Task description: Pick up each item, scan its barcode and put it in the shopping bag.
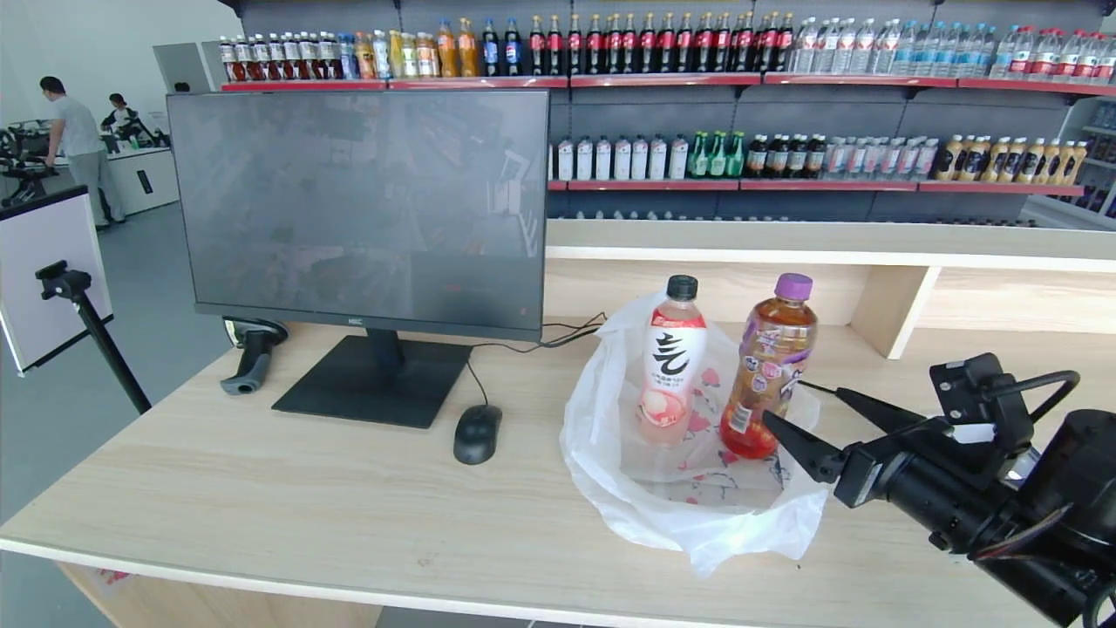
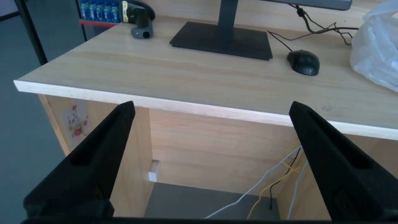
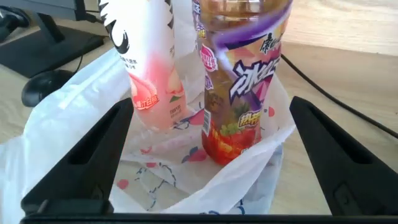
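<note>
The white shopping bag (image 1: 697, 523) lies open on the table (image 1: 305, 515) and holds two upright bottles: a pink-labelled bottle (image 1: 673, 366) and, at its 3 o'clock, a purple-capped tea bottle (image 1: 772, 375). The right gripper (image 1: 802, 405), jaws apart, sits just beside the tea bottle at its 4 o'clock. The left gripper (image 2: 211, 109), also spread, hangs before the table edge.

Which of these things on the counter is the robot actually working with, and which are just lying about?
Part of the job: clear pink-labelled bottle with black cap; amber drink bottle with purple cap; white plastic shopping bag; dark grey handheld barcode scanner; open right gripper.
Just lying about: black flat monitor; black computer mouse; shelves of drink bottles.
</note>
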### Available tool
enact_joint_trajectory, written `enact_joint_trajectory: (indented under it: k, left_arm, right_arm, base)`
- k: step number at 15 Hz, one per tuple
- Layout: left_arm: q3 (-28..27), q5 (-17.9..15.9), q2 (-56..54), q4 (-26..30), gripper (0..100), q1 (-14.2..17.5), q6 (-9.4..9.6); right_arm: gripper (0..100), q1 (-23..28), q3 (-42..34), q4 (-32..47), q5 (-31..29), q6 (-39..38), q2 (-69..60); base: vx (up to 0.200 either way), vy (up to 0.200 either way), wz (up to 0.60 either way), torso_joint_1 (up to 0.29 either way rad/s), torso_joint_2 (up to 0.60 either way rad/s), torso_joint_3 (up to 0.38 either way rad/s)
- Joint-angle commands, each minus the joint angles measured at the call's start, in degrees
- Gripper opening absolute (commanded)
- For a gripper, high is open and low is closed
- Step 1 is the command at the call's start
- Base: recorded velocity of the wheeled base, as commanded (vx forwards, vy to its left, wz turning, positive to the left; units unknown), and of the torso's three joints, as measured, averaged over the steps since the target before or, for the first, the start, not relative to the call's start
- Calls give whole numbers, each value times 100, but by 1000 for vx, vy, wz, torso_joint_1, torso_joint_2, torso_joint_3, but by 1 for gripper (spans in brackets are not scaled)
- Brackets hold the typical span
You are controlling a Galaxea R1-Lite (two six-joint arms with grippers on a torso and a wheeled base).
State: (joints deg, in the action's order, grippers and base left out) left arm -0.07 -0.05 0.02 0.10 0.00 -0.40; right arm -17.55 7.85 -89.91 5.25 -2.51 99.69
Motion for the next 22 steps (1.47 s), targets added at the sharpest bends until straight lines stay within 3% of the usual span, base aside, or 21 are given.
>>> enact_joint_trajectory:
  k: [1, 6, 13, 22]
  left_arm:
    - [-1, -4, -2, -1, 100, 0, -4]
    - [-1, -4, -2, -1, 100, 0, -13]
    - [-1, 5, -2, -1, 100, 0, -13]
    - [-1, 5, -2, 8, 100, 0, -13]
  right_arm:
    - [100, -38, -196, -9, 2, -109, -275]
    - [100, -205, -223, -9, 11, -259, -284]
    - [100, -213, -240, -9, 11, -223, -275]
    - [100, -213, -179, -9, 11, -65, -178]
  base:
    - [-200, 0, 0, -12, 2, 2]
    - [-160, 0, 0, -3, 2, 4]
    - [0, 0, -600, 5, 3, 4]
    - [0, -200, -67, 3, 2, 1]
